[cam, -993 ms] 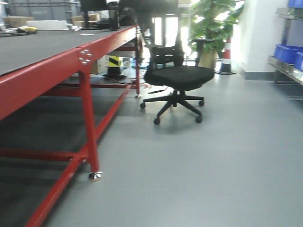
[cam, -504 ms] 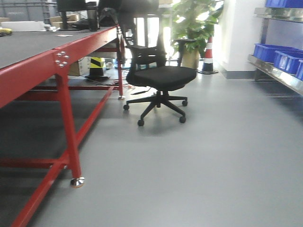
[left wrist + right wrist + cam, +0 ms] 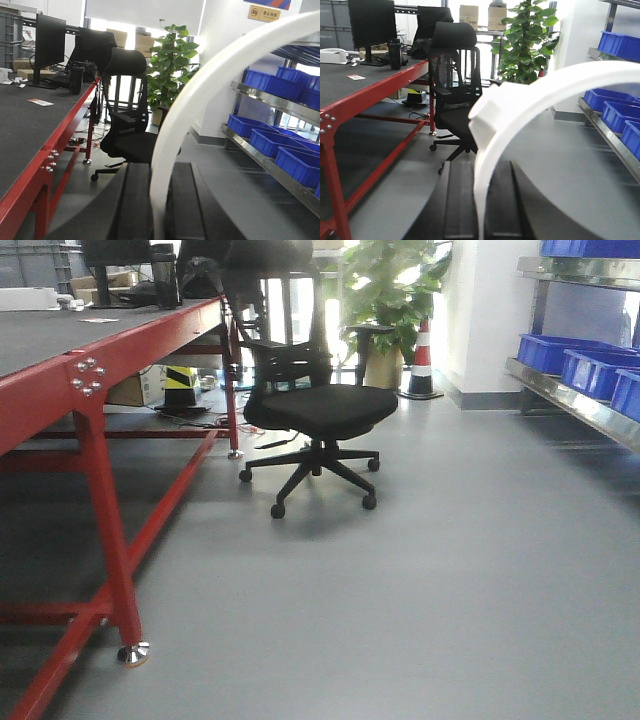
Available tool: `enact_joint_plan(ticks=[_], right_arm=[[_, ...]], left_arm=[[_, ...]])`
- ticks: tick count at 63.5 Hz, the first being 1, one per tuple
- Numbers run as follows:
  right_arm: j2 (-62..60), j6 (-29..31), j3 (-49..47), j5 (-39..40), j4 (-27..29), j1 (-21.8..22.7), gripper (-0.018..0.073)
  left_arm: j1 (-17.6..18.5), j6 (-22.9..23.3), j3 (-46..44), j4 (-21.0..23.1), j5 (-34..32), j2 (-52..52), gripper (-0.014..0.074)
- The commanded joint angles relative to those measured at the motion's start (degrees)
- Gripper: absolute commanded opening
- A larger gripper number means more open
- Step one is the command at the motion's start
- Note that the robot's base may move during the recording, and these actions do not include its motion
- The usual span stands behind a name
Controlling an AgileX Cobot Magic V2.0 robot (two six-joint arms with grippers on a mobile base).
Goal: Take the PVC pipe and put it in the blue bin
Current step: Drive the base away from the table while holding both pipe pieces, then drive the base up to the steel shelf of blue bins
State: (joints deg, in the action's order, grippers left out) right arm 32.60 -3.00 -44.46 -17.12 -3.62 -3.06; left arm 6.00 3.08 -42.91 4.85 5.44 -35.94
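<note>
Exterior front-facing view has swung over the last second. The red-framed surface [image 3: 120, 348] has slid toward the left edge of the frame and the office chair [image 3: 320, 410] has drifted from centre-right to centre-left. The blue bins [image 3: 548, 352], already in plain view at the far right a second ago, now stand in a row along the steel shelf [image 3: 575, 392] at the upper right. Neither arm shows in this view, so the change looks like the base turning toward the shelf rather than any arm motion.

In the left wrist view the left tool [image 3: 159, 202] is closed narrowly around the PVC pipe [image 3: 200, 87]. The pipe's white curve rises from between the dark fingers [image 3: 134, 200] at bottom centre and arcs to the upper right. In the right wrist view the right tool [image 3: 480, 210] likewise clamps a white curved length [image 3: 535, 100] with a thicker collar near the frame's centre. This is probably the same pipe carried by both arms, though I cannot tell for sure from such close, blurred views.

For the task, the grab appears done and the carry is under way. The pipe is aloft in the tools and well apart from the bins, which lie to the right in every view. Placing it likely calls for more turning and closing in on the shelf.
</note>
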Motion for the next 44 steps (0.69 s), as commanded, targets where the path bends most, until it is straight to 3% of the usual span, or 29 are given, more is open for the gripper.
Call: enact_joint_plan(ticks=[1, 44], right_arm=[[-0.3, 0.1, 0.0, 1.8, -0.6, -0.1, -0.0168], [-0.3, 0.1, 0.0, 1.8, -0.6, -0.1, -0.0168]], left_arm=[[-0.1, -0.1, -0.1, -0.1, -1.3, 0.2, -0.0111], [-0.1, -0.1, -0.1, -0.1, -1.3, 0.2, -0.0111]])
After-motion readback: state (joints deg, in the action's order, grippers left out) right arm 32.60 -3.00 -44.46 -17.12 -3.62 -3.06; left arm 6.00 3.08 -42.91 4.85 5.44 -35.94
